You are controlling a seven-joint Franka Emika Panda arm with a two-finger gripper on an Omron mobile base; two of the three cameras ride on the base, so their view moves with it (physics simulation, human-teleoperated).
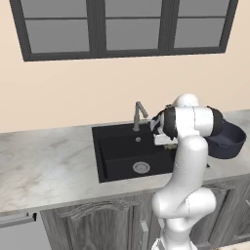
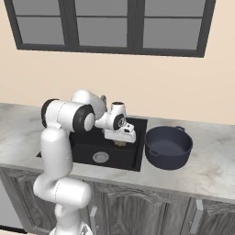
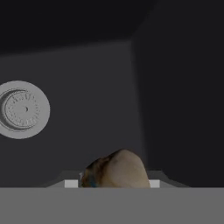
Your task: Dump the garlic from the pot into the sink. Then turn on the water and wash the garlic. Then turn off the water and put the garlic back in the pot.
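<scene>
garlic (image 3: pixel 117 169): a tan lump sitting right between the fingers at the bottom of the hand view; in the right base view a small tan spot hangs under the hand, above the basin. it looks carried, not lying on the sink floor.
gripper (image 2: pixel 121 142): half closed and clamped on the garlic, pointing down into the sink; the part-way closure fits the width of the clove.
sink (image 1: pixel 113 157): black basin set in the marble counter (image 1: pixel 44 171), round steel drain (image 3: pixel 22 109) off to one side of the hand, well apart from the garlic.
faucet (image 1: pixel 138 115): slim grey spout at the back rim; no water seen running.
pot (image 2: pixel 168 147): dark blue, upright on the counter just beside the sink's right edge, mouth open and apparently empty, so it is placed ready to receive.
step in hand: probably the return leg, lifting the washed garlic out toward the pot.
next move: raise clear of the basin wall, swing right over the pot, then let go low to avoid a bounce.
</scene>
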